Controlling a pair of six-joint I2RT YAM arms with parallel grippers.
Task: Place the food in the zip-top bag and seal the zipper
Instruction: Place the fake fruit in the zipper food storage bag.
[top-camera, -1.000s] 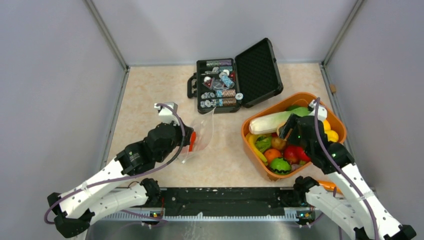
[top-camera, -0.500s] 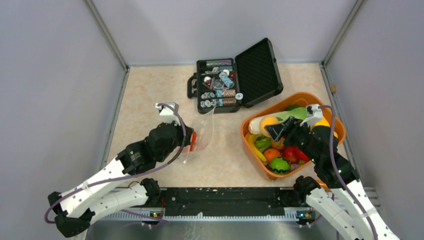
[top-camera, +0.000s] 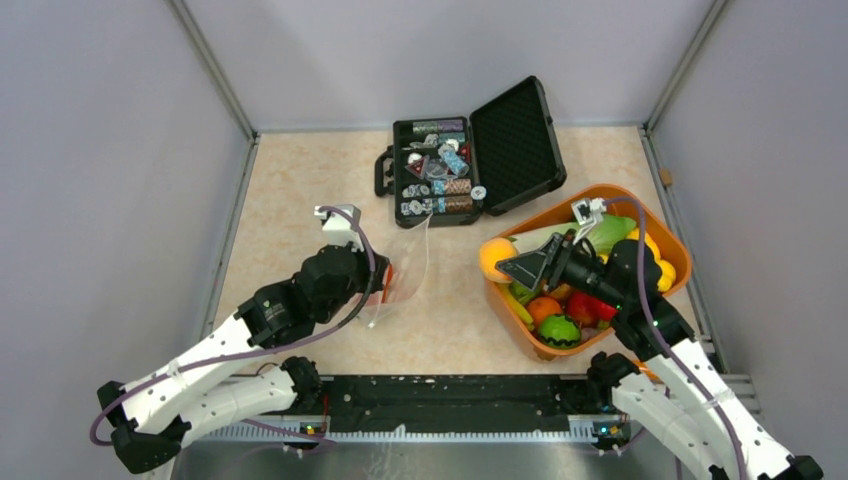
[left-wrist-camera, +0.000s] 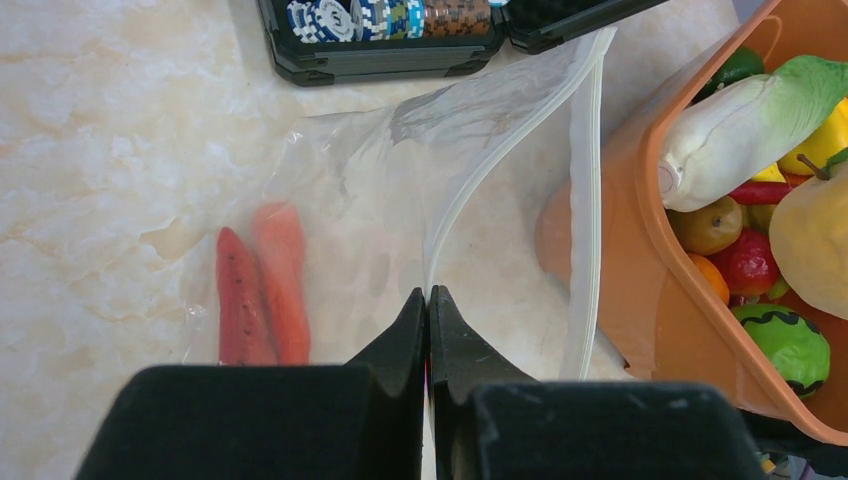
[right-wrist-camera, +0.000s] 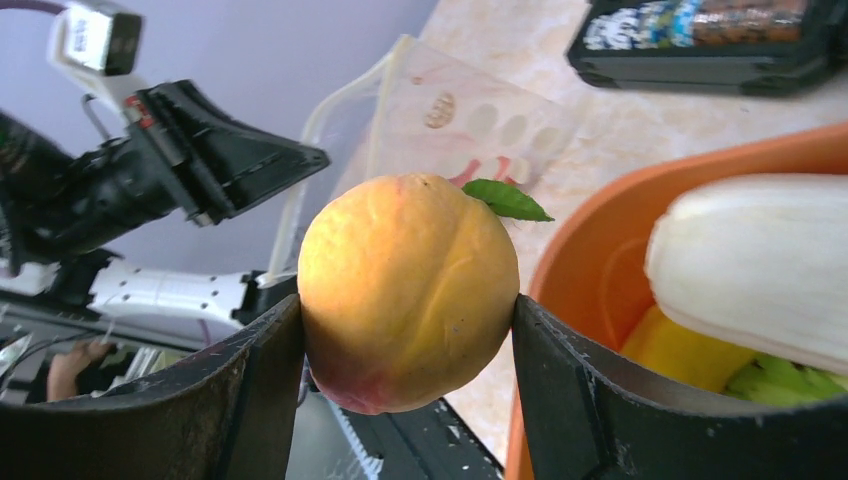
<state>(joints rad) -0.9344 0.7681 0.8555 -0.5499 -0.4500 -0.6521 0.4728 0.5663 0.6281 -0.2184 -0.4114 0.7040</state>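
Holding the peach firmly, the right gripper hangs over the orange tub's left rim — best to swing it low into the zip-top bag's mouth, left of the tub, where the left gripper pinches the zipper lip up — releasing only once inside.

Grey walls, beige marbled tabletop

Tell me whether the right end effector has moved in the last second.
Yes. The right end effector, gripping the peach, has swung left from mid-tub to the orange tub's left rim.
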